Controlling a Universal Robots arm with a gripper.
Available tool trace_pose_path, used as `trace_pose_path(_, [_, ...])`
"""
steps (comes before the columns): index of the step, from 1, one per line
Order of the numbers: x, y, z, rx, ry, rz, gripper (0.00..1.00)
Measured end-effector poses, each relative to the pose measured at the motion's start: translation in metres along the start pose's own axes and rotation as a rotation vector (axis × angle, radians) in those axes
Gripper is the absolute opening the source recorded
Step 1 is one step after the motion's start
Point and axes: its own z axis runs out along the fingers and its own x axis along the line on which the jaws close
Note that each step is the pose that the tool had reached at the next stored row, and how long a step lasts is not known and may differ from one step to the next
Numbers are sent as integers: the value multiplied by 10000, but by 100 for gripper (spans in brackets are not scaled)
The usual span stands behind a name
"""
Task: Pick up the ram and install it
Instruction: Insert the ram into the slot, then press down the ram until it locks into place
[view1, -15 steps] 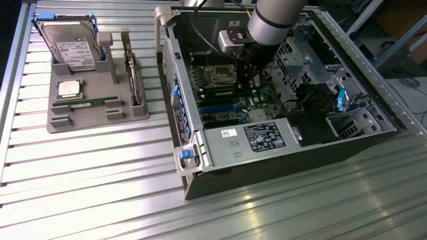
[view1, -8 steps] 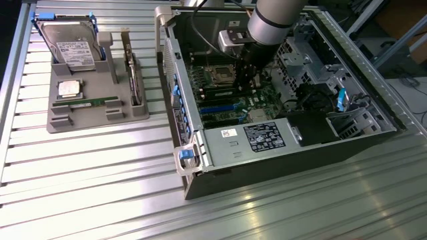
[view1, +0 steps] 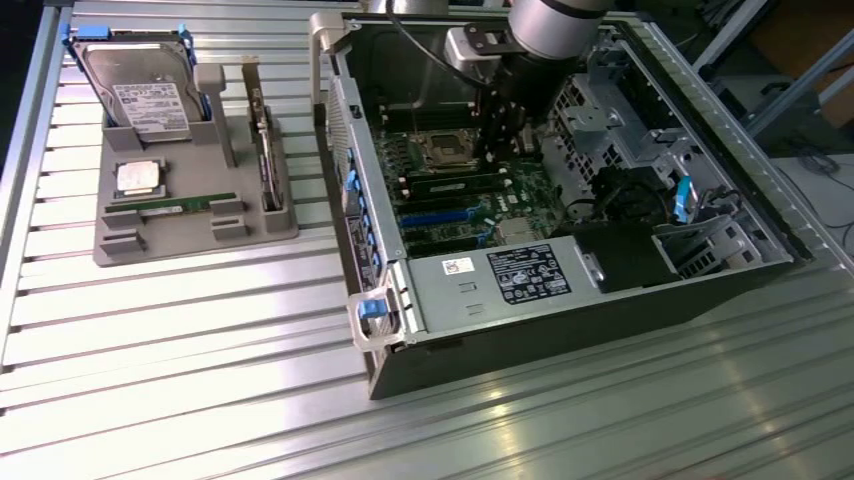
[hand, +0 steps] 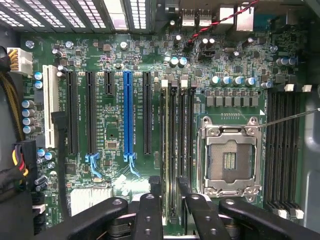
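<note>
My gripper (hand: 171, 212) hangs inside the open computer case (view1: 400, 350), low over the motherboard (hand: 110, 60). Its black fingers (hand: 149, 215) stand apart on either side of a row of memory slots beside the CPU socket (hand: 230, 160). One ram (hand: 164, 145) stands on edge in the slot between the fingers, with a small gap on each side. In the exterior view this ram (view1: 447, 186) shows as a green strip below the gripper (view1: 505, 135). A second ram (view1: 171, 206) stands on edge in the grey tray (view1: 120, 245) at the exterior view's left.
The tray also holds a silver hard drive (view1: 140, 85), a square CPU (view1: 138, 177) and an upright card (view1: 271, 150). A power supply (view1: 514, 275) and cables (hand: 15, 160) crowd the case. Expansion slots, one blue (hand: 128, 115), run beside the memory slots.
</note>
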Motion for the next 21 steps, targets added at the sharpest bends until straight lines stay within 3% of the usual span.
trace_pose_path(13, [0,0,-4,0,1,0,26])
trace_pose_path(15, [0,0,-5,0,1,0,11])
trace_pose_path(17, [0,-1,-5,0,1,-1,11])
trace_pose_path(21, [0,-93,-5,-1,2,0,11])
